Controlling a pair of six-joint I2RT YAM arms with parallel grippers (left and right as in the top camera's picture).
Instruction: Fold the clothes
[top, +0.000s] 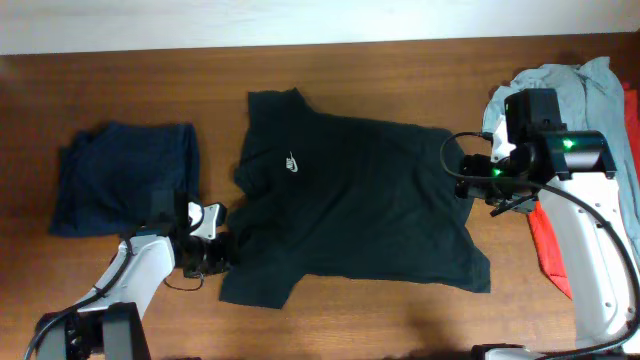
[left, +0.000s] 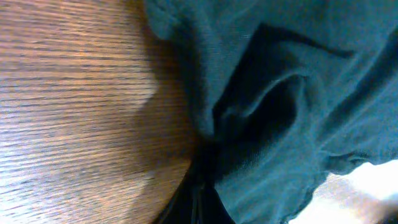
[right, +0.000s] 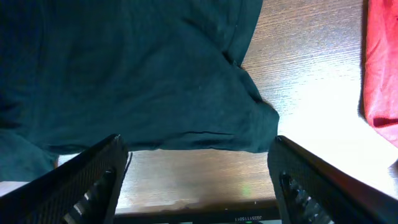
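Observation:
The black T-shirt (top: 360, 190) with a small white chest logo (top: 290, 162) lies spread flat across the middle of the wooden table. My left gripper (top: 225, 250) is low at the shirt's left side, by the sleeve. In the left wrist view the left gripper (left: 202, 199) is shut on a pinch of the shirt's fabric (left: 280, 93), which puckers toward the fingertips. My right gripper (top: 475, 175) hovers over the shirt's right edge. The right wrist view shows the right gripper (right: 197, 146) wide open, nothing between its fingers (right: 99, 174), with the shirt's hem (right: 186, 93) lying below.
A folded dark navy garment (top: 125, 175) lies to the left of the shirt. A light grey shirt (top: 590, 85) and a red shirt (top: 550, 250) are piled at the right edge, under the right arm. The red shirt (right: 382, 68) also shows in the right wrist view.

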